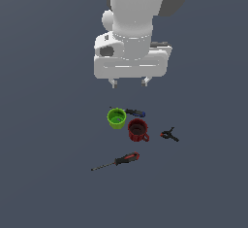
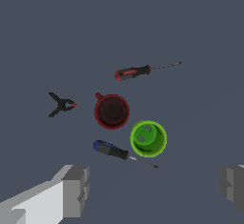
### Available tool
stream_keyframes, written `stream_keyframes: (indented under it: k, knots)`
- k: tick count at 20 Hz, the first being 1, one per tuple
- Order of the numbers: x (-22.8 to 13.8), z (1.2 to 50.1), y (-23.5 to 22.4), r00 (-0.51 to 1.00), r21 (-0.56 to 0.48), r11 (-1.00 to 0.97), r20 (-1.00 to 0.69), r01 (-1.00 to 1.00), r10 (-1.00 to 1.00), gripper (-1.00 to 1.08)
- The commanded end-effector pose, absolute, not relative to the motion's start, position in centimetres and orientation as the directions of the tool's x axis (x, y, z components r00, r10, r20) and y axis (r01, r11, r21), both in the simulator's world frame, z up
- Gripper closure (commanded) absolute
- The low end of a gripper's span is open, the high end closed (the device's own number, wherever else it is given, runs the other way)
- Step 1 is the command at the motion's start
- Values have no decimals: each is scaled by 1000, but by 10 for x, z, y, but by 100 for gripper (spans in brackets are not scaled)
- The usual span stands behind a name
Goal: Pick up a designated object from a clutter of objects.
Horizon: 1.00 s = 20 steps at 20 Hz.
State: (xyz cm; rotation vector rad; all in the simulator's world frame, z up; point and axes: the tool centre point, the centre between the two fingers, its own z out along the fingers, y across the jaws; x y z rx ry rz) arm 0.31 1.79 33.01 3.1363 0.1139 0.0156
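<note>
**Open gripper high above 5 scattered objects**

Dark grey floor fills both views, bare apart from 1 small cluster near the middle. Largest in sight is the white arm, whose gripper point(image 1: 129, 82) hangs well above the clutter with its fingers spread wide and nothing between them.

Below it stand the green cup point(image 1: 116, 118) and the dark red mug point(image 1: 138, 130), close beside each other. The red-handled screwdriver point(image 1: 116, 161), the object to pick, lies flat on the floor apart from the cups, its thin shaft pointing to the exterior view's left. A blue-handled tool point(image 1: 135, 112) lies just behind the green cup, and a small black clamp point(image 1: 169, 135) sits off toward the exterior view's right.

Risks, as I judge them: dropping straight down would land on the cups, not the target. Mistaking the blue-handled tool for the target is possible. Closing on the thin shaft instead of the handle could let it slip or pivot.

Open floor surrounds the screwdriver on every side, so a descent over its handle looks unobstructed; the mug is its nearest neighbour.
</note>
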Motion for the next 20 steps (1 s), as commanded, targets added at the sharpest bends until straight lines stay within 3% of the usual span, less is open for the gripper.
stream_keyframes:
  k: [1,20]
  knots:
    - [3,330,18,997,4,-997,10,72,73,-92]
    - [14,321,19,997,25,-997,-1,71,71,-92]
